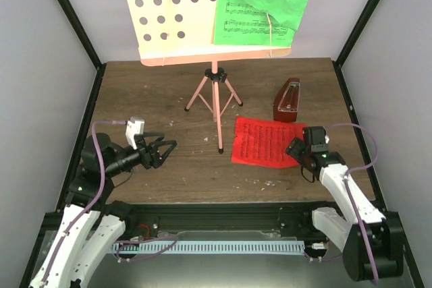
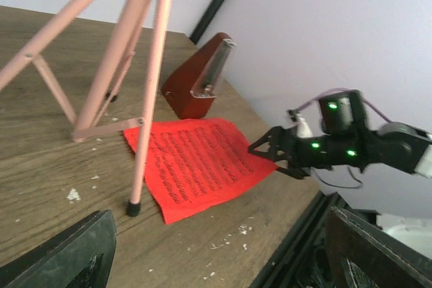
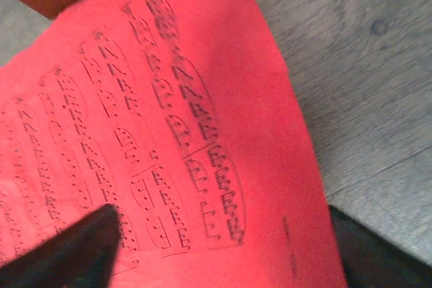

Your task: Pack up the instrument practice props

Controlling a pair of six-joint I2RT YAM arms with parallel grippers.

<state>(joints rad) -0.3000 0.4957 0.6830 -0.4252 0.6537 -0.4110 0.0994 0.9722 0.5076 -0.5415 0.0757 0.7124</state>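
Note:
The pink tripod music stand (image 1: pixel 214 96) rises at the table's back centre. Its hole-dotted desk (image 1: pixel 169 18) carries a green music sheet (image 1: pixel 260 8) on the right side. A red music sheet (image 1: pixel 263 143) lies flat on the table. Behind it stands the reddish-brown pyramid metronome (image 1: pixel 288 99). My right gripper (image 1: pixel 297 150) hovers open over the red sheet's right edge, and the sheet (image 3: pixel 169 119) fills the space between its fingers (image 3: pixel 81 247). My left gripper (image 1: pixel 162 152) is open and empty, left of the stand's legs (image 2: pixel 145 99), pointing at the red sheet (image 2: pixel 196 163) and metronome (image 2: pixel 199 79).
White crumbs (image 1: pixel 260 182) dot the wood near the front edge. A black rail (image 1: pixel 216 217) runs along the table's near side. Grey walls with black frame posts (image 1: pixel 67 11) enclose the table on the left, right and back.

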